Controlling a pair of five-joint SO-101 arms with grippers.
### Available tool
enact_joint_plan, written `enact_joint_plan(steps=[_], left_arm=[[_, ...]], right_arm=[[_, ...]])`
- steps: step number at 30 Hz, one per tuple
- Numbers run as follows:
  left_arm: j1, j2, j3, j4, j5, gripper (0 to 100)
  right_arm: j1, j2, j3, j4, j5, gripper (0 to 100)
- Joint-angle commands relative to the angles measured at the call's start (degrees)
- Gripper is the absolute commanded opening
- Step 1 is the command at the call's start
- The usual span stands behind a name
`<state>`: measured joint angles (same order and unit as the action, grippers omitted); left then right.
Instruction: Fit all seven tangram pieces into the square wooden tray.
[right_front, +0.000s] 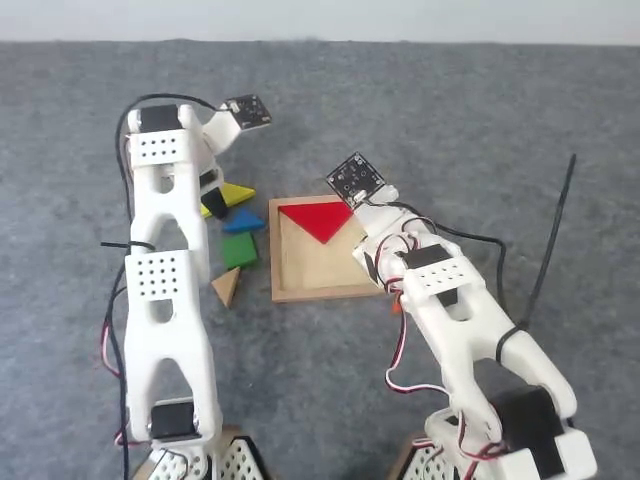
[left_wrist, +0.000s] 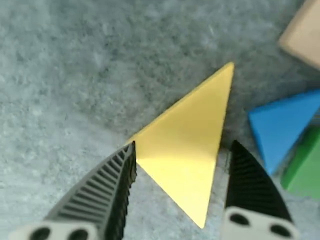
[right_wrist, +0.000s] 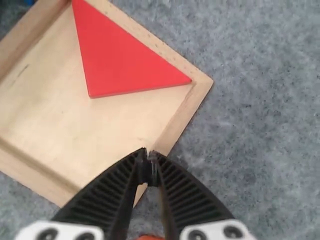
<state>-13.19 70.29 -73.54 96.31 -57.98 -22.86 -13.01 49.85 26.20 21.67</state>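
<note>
The square wooden tray (right_front: 285, 270) lies at mid-table with a red triangle (right_front: 320, 217) in its far corner. Just left of it lie a yellow triangle (right_front: 236, 193), a blue triangle (right_front: 243, 221), a green square (right_front: 238, 250) and a tan triangle (right_front: 227, 286). My left gripper (left_wrist: 183, 145) is open low over the carpet, its jaws straddling the yellow triangle (left_wrist: 187, 150). My right gripper (right_wrist: 148, 156) is shut on nothing, hovering over the tray's rim (right_wrist: 192, 100) near the red triangle (right_wrist: 117, 60).
Grey carpet covers the table. Blue (left_wrist: 280, 125) and green (left_wrist: 305, 170) pieces lie close beside the left gripper's far finger (left_wrist: 250, 185), and a pale wooden edge (left_wrist: 305, 32) sits beyond them. Both arms' cables trail near the front.
</note>
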Motion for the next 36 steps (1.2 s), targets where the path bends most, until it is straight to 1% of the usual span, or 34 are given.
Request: enact_joint_plan(steps=[1, 8, 14, 20, 24, 28, 33, 36], left_arm=[[0.0, 0.0, -2.86, -6.07, 1.76, 28], [-0.18, 3.78, -2.86, -8.97, 2.37, 28], [-2.99, 4.75, -2.77, -8.35, 2.29, 28], [-4.04, 4.84, -2.68, -4.22, 1.05, 28], [-4.4, 4.92, -2.59, -3.43, 1.05, 28], [-4.92, 4.92, -2.59, 0.79, 1.05, 27], [-6.42, 4.84, -2.59, 2.64, 1.05, 24], [-6.42, 4.66, -2.77, 3.96, 0.97, 24]], right_arm=[[1.01, -3.12, -0.35, -1.45, 1.05, 1.0], [1.01, -3.12, -0.35, -1.45, 1.05, 1.0], [1.1, -3.12, -0.35, -1.45, 1.05, 1.0], [1.1, -3.12, -0.35, -1.45, 1.05, 1.0], [1.1, -3.12, -0.35, -1.45, 1.05, 1.0], [1.1, -3.12, -0.35, -1.45, 1.05, 1.0], [1.1, -3.12, -0.35, -1.45, 1.05, 1.0], [1.1, -3.12, -0.35, -1.45, 1.05, 1.0]])
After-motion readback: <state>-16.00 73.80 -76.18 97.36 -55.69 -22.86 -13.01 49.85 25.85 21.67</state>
